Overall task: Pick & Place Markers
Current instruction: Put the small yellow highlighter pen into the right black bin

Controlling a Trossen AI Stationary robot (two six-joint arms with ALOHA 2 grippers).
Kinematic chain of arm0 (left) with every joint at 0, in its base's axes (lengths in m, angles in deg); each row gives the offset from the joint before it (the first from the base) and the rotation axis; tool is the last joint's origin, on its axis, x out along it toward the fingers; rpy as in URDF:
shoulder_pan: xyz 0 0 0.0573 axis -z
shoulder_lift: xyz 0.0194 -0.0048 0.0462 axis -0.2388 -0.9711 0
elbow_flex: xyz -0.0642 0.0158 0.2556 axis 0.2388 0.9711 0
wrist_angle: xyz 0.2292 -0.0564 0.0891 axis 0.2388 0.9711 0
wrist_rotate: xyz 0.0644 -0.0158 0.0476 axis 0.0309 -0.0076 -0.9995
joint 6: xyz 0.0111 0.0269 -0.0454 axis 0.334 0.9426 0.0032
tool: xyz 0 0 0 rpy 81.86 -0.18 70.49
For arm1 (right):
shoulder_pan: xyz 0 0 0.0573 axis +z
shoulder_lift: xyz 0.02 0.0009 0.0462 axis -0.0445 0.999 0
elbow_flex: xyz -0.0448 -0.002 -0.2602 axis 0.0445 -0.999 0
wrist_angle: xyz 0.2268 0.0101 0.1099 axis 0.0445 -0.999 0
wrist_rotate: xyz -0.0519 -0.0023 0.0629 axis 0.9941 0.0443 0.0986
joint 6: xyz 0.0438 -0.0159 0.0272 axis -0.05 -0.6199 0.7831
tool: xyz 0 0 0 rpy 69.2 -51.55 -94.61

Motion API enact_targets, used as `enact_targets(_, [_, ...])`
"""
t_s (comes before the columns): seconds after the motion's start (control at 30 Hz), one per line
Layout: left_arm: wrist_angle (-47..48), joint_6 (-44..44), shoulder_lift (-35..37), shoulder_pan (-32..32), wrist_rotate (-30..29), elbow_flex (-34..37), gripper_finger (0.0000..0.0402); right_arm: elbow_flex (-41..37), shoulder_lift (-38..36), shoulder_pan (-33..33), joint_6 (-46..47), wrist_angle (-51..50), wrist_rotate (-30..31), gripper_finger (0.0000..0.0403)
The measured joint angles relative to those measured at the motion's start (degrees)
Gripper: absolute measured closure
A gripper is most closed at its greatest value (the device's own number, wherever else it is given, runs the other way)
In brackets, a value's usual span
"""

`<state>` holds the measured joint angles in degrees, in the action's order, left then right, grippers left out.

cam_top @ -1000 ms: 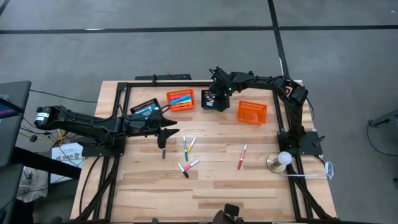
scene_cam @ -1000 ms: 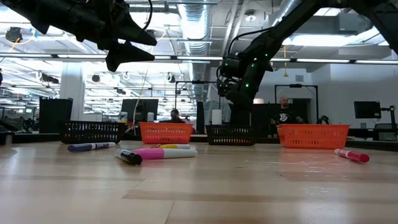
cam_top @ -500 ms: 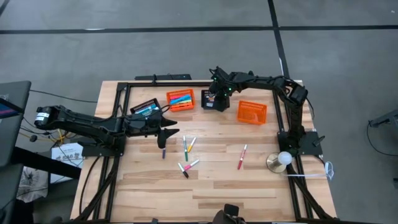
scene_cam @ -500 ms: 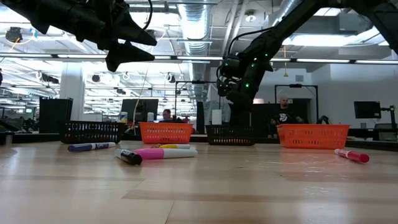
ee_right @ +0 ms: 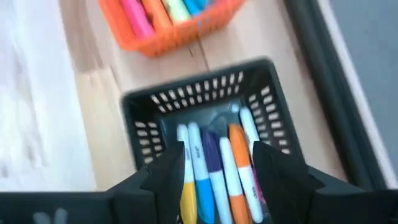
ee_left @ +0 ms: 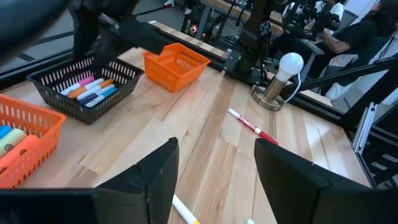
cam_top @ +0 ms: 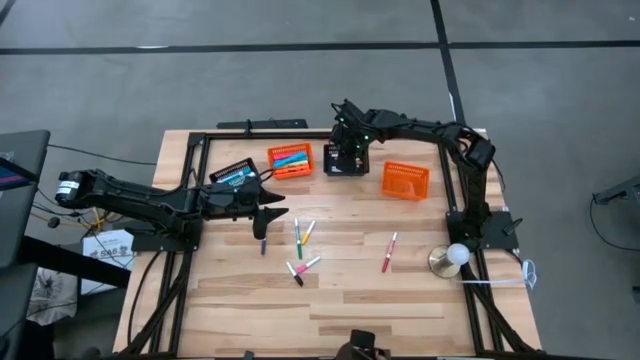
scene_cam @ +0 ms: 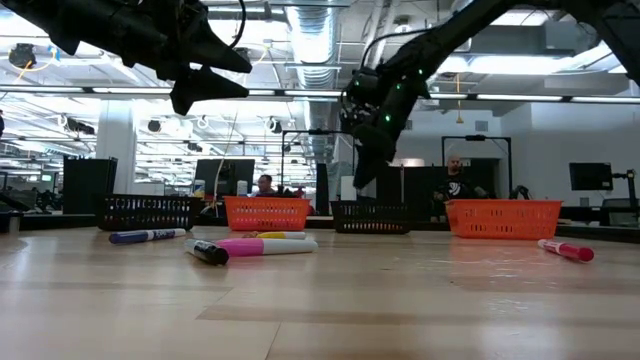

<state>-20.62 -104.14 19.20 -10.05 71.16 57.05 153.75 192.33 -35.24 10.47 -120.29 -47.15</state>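
Right tool (cam_top: 347, 150) sits over the black basket (cam_top: 344, 160) at 12 o'clock on the surface (cam_top: 350, 300). Fingers spread, nothing held; the wrist view looks straight down onto markers already lying inside (ee_right: 214, 168).

Left tool (cam_top: 270, 212) hovers at about 9 o'clock, above the loose cluster. Fingers wide apart, empty.

Markers left on the surface:
- purple marker (cam_top: 263, 243), just under the left tool
- small bunch (cam_top: 301, 250) of yellow, green, pink and dark ones near centre, some touching or crossed
- red marker (cam_top: 389, 251) alone at 3 o'clock

Risks as I judge them:
- Right tool is above the basket walls; if lowered between them, a sideways pull could hook the mesh and drag or tip the basket.
- The centre bunch is tightly packed; closing on one may roll or flick its neighbours.
- The purple one is thin and round; a pinch off its axis could squirt it away.

Around:
- filled orange basket (cam_top: 290, 159) at 11 o'clock
- tilted orange basket (cam_top: 405, 180) at 1 o'clock
- second black basket (cam_top: 232, 174) at 10 o'clock, close behind the left arm
- lamp (cam_top: 453, 257) at 4 o'clock, near the red marker, crowds a right-arm approach
- person (scene_cam: 456, 185) seated in the room beyond
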Motion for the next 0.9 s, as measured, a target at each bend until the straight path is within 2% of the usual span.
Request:
enact_targets(0.1, [0.0,0.3,0.0,0.0,0.0,0.0,0.0192,1.9,-0.8,1.1,0.0,-0.8,-0.9,0.0226])
enact_targets(0.27, [0.0,0.3,0.0,0.0,0.0,0.0,0.0192,1.8,-4.4,1.8,0.6,-2.9,-9.4,0.0231])
enact_targets(0.37, [-0.3,0.3,0.0,0.0,-0.1,0.0,0.0192,0.1,-7.8,1.5,1.6,-4.0,-12.0,0.0232])
enact_targets(0.6, [-1.4,0.3,0.0,0.0,-0.1,0.0,0.0192,-10.0,-19.7,1.4,6.4,-1.2,-11.4,0.0229])
enact_targets(0.9, [-2.4,0.3,0.0,0.0,-0.3,0.0,0.0192,-27.0,-39.9,1.9,16.1,7.5,-1.0,0.0233])
